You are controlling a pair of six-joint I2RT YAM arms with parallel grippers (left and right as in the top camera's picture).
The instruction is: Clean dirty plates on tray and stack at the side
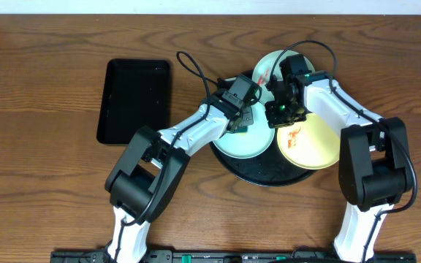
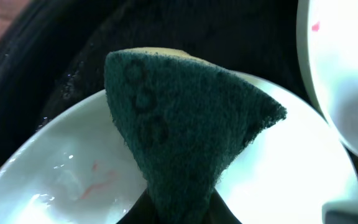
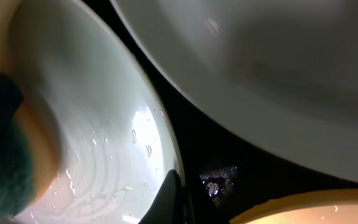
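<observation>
**Three plates on the tray, one under the sponge**

Three plates lie face up on the round black tray (image 1: 263,177), which sits mid-surface (image 1: 50,73); none is stacked at the side yet, so I judge the job to be in its scrubbing stage.

The left tool (image 1: 240,123) is clamped on a dark green sponge (image 2: 185,124), pressed onto the near mint plate (image 2: 55,162); faint red streaks (image 2: 95,180) remain on its wet floor. The right tool (image 1: 282,109) hangs just beside that plate's far rim; only one dark finger (image 3: 169,199) shows in its own view, but the tool is shut.

To do this step well, I would sweep the sponge flat over those streaks with steady downward pressure; short strokes toward the plate's middle should keep it from sliding into the yellow plate (image 1: 313,142) or the smeared back plate (image 1: 267,64); bracing the rim with the right tool would help.

Being round, the plates have no long axis; the sponge does, a wedge running out from the left tool, broad end pointing away.
</observation>
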